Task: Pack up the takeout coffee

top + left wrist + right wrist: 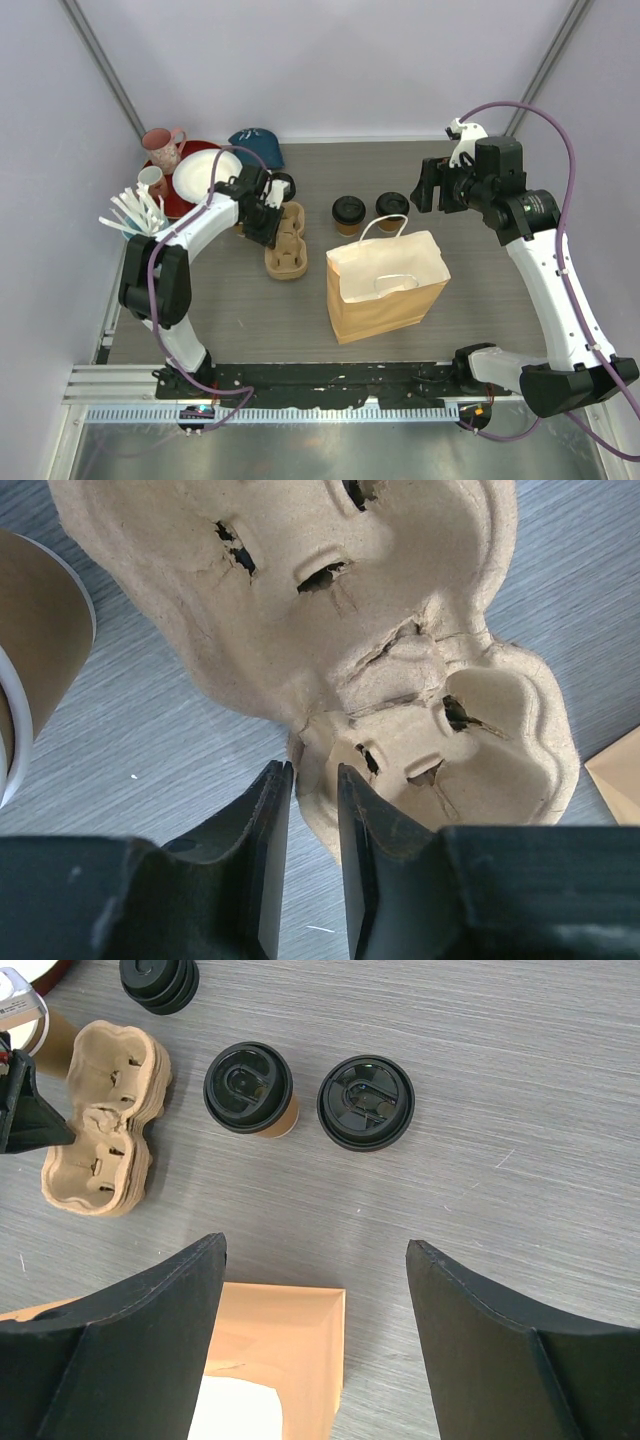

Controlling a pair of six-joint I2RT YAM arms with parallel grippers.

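Two takeout coffee cups with black lids stand side by side behind the paper bag, the left cup and the right cup. The open brown paper bag stands upright mid-table. A pulp cup carrier lies left of the cups. My left gripper is at the middle of the carrier's left side, its jaws narrowed onto the carrier's rim. My right gripper is wide open and empty, held above the table behind the bag and near the right cup.
A stack of black lids sits behind the carrier. At the back left are a pink mug, a white plate on a red plate, a blue object and white utensils. A tan cup stands left of the carrier.
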